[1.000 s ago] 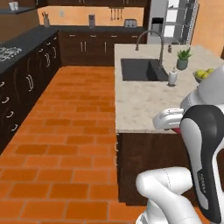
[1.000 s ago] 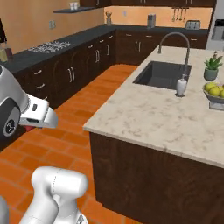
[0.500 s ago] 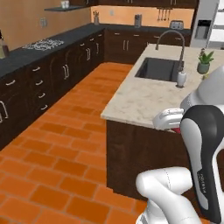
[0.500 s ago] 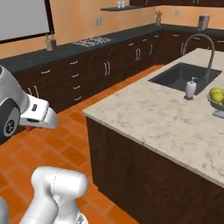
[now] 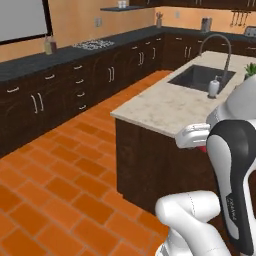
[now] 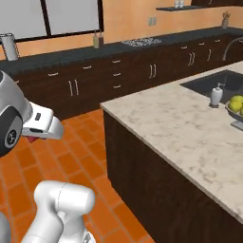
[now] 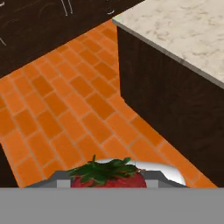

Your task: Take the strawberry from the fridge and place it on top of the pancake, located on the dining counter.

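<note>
The gripper (image 7: 107,183) clasps the strawberry (image 7: 107,176) at the bottom centre of the hand view, the red fruit with its green leafy cap wedged between the jaws, above orange brick floor tiles (image 7: 65,113). In the left base view a sliver of red shows under the white hand at the right edge, level with the counter's near edge; in the right base view the same red sliver sits below the white hand at the left.

The dining counter (image 5: 165,107), beige marbled stone on a dark wood base, fills the centre right of the left base view, with its inset sink (image 5: 200,77), curved tap (image 5: 216,42) and a white soap dispenser (image 5: 213,87) towards the upper right. In the right base view a grey bowl of yellow-green fruit (image 6: 236,108) rests on the stone at the right edge, just beside the dispenser. Black-topped wall counters (image 6: 95,52) with dark cabinets run across the top.
</note>
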You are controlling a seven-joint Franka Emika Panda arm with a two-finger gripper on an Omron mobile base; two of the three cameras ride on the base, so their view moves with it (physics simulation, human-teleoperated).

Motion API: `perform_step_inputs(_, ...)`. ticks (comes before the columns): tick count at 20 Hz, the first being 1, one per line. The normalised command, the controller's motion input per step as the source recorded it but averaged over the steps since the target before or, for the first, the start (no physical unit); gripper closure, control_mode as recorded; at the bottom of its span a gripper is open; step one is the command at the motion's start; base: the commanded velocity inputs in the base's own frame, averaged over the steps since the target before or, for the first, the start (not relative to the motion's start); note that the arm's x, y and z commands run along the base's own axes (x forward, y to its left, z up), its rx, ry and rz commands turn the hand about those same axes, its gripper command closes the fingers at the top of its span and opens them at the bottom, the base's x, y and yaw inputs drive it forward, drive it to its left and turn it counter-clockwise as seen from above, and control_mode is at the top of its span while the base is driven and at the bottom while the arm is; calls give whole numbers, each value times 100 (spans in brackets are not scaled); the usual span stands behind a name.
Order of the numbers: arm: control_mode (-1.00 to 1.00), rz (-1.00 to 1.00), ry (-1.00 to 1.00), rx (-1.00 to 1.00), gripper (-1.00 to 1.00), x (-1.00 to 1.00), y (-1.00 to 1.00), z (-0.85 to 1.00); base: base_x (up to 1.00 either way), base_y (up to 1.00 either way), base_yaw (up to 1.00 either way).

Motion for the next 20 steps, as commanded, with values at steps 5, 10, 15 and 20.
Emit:
perform_step_inputs(5,100,0,0,0,100,0,0,0,-100,-100,45)
perform_step_inputs(10,100,0,0,0,100,0,0,0,-100,-100,45)
perform_step_inputs(15,100,0,0,0,100,0,0,0,-100,-100,46)
perform_step_inputs(20,100,0,0,0,100,0,0,0,-100,-100,45)
